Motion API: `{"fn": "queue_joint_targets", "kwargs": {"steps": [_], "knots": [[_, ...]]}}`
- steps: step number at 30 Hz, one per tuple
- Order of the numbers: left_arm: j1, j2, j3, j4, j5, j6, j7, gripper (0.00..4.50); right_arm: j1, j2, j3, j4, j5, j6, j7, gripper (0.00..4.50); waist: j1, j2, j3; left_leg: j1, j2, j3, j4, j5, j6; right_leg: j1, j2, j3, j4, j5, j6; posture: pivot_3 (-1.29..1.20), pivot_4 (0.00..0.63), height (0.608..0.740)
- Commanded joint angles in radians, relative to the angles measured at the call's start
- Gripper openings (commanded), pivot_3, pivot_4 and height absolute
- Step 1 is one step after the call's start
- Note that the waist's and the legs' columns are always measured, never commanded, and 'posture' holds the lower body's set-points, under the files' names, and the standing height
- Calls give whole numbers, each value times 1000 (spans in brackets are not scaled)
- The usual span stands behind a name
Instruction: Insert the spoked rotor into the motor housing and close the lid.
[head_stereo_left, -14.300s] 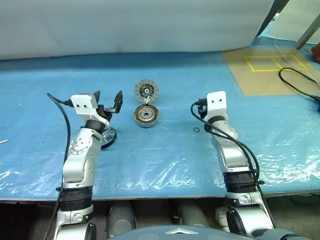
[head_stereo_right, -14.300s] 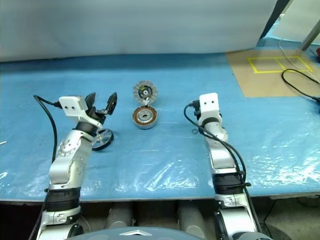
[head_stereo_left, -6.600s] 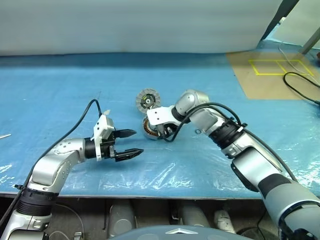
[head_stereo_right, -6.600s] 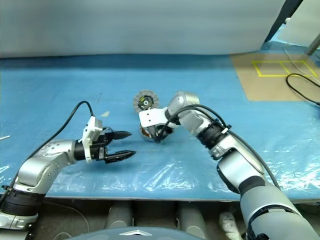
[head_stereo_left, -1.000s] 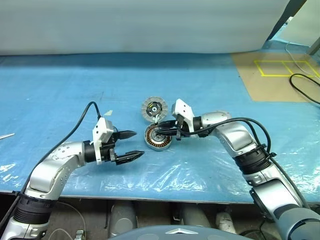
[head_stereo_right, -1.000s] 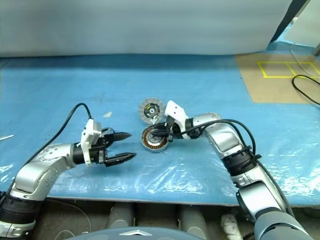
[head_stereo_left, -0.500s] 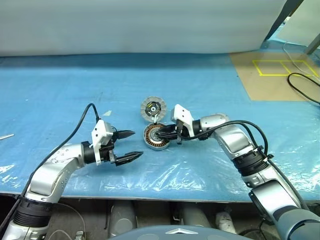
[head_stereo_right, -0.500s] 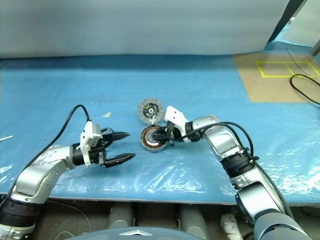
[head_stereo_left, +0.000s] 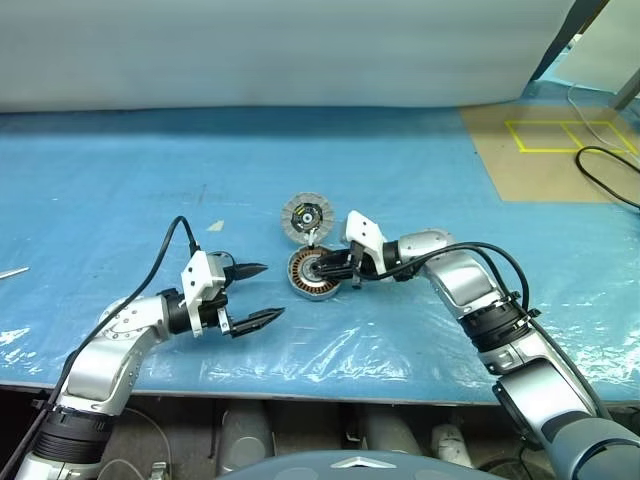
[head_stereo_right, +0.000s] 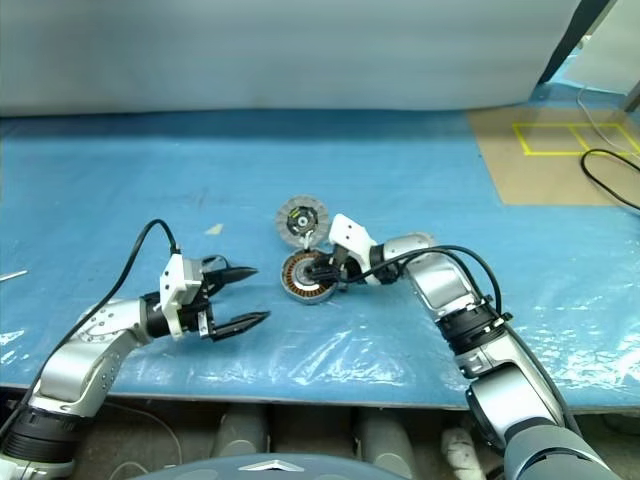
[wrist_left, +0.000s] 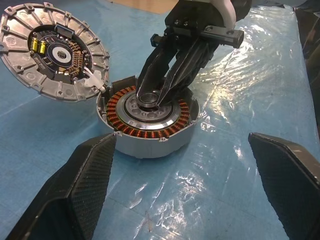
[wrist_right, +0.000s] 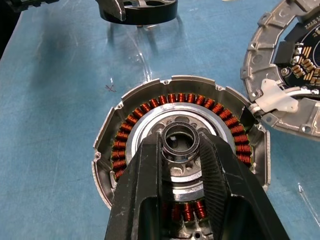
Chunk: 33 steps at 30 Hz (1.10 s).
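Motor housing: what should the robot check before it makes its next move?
1. Lid swung open: ok.
2. Motor housing free for the rotor: not ok. The right tool sits in its middle, closed around a small ring.
3. Left tool open: ok.
4. Spoked rotor held by a tool: not ok. It lies on the table.
5. Small ring seated flat: cannot tell.
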Motion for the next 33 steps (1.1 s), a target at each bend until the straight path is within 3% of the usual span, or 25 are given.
{"fn": "queue_joint_targets", "kwargs": {"steps": [1,28,31,33], "knots": [[1,0,2,-13,-1,-17,-4,4500,-25,1,-13,-9,-1,-17,10,656,0,0,0,0,0,0,0,0,0,0,0,0,0,0,0,0,150,740],[-16,-3,-10,3,-1,-5,-11,4500,0,11,6,16,-49,-49,8,656,0,0,0,0,0,0,0,0,0,0,0,0,1,0,0,0,150,740],[-16,-2,-10,4,-1,-6,-11,4500,1,10,9,17,-54,-49,8,1696,0,0,0,0,0,0,0,0,0,0,0,0,1,0,0,0,150,740],[-15,-1,-10,7,-1,-6,-11,4500,-2,6,-1,2,-36,-26,19,1955,0,0,0,0,0,0,0,0,0,0,0,0,1,0,0,0,150,740]]}}
